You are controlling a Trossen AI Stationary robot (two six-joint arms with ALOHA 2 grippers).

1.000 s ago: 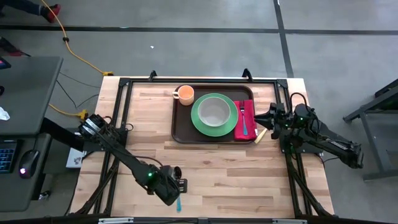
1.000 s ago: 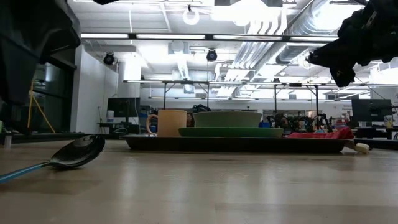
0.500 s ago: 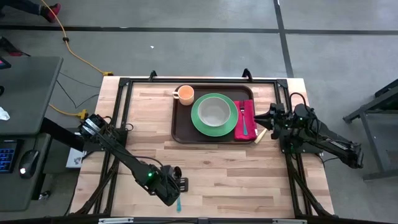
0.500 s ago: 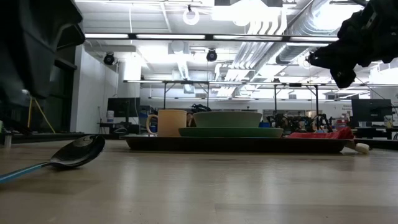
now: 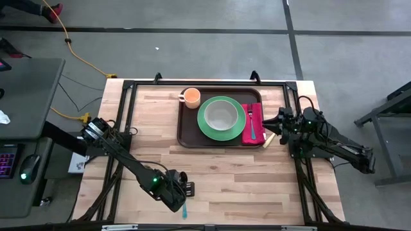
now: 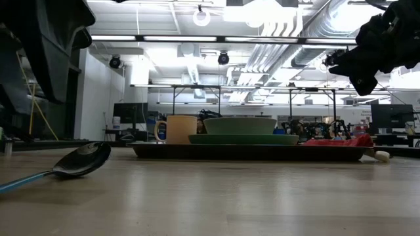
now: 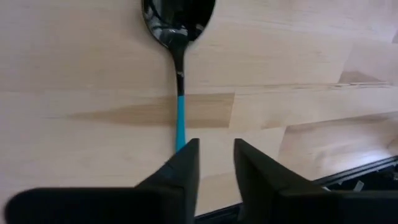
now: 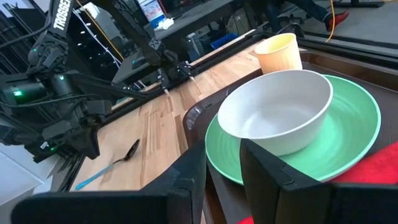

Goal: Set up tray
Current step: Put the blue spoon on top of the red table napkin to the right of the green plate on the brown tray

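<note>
The dark brown tray lies at the table's far middle. On it stand an orange cup and a green plate with a white bowl. A red napkin with a utensil on it also lies on the tray. A black spoon with a blue handle lies flat on the table near the front edge. My left gripper hangs open just above the handle's end, clear of it. My right gripper stands open beside the tray's right rim.
A cream-coloured piece lies on the table by the tray's near right corner. Black frame rails run along the table's left, far and right sides. Bare wood stretches between the tray and the front edge.
In the low view my left gripper's fingers have spread apart a little above the spoon's handle. The spoon lies where it was.
</note>
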